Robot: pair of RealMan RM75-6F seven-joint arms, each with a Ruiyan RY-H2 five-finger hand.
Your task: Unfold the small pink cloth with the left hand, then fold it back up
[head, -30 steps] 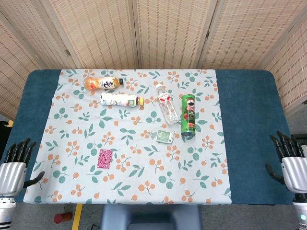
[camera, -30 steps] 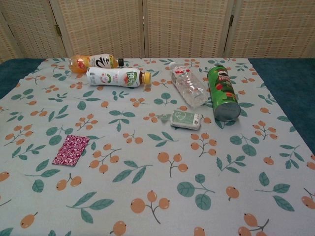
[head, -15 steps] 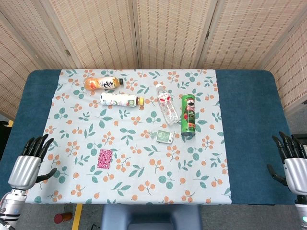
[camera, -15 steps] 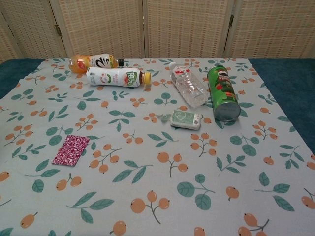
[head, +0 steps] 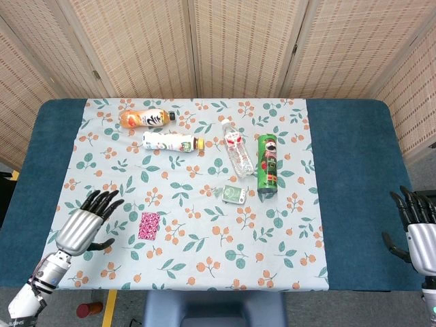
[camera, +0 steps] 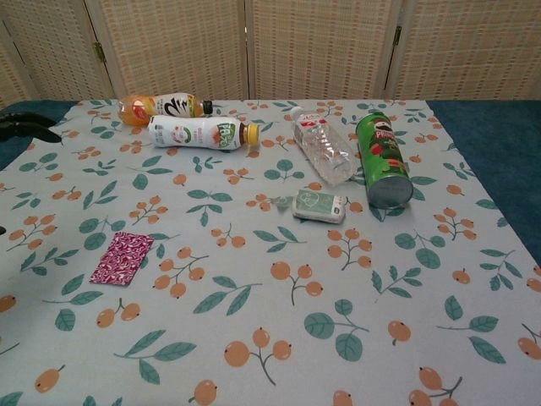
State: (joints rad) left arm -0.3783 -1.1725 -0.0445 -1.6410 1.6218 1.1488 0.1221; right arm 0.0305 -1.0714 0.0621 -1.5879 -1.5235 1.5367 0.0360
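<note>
The small pink patterned cloth [head: 148, 225] [camera: 122, 258] lies folded flat on the floral tablecloth, left of centre near the front. My left hand [head: 86, 224] hovers open just to the left of it, fingers spread and pointing up-right, not touching it. Only its dark fingertips [camera: 24, 126] show at the left edge of the chest view. My right hand [head: 417, 228] is open at the far right, off the table's right edge, holding nothing.
Behind the cloth lie an orange bottle [head: 144, 117], a white bottle [head: 170, 142], a clear water bottle [head: 238, 150], a green chip can [head: 267, 164] and a small green-white packet [head: 234, 193]. Blue table [head: 351, 177] borders flank the tablecloth.
My left hand has moved from the table's front left corner up and right over the tablecloth, close to the pink cloth. The right hand stayed almost in place.
</note>
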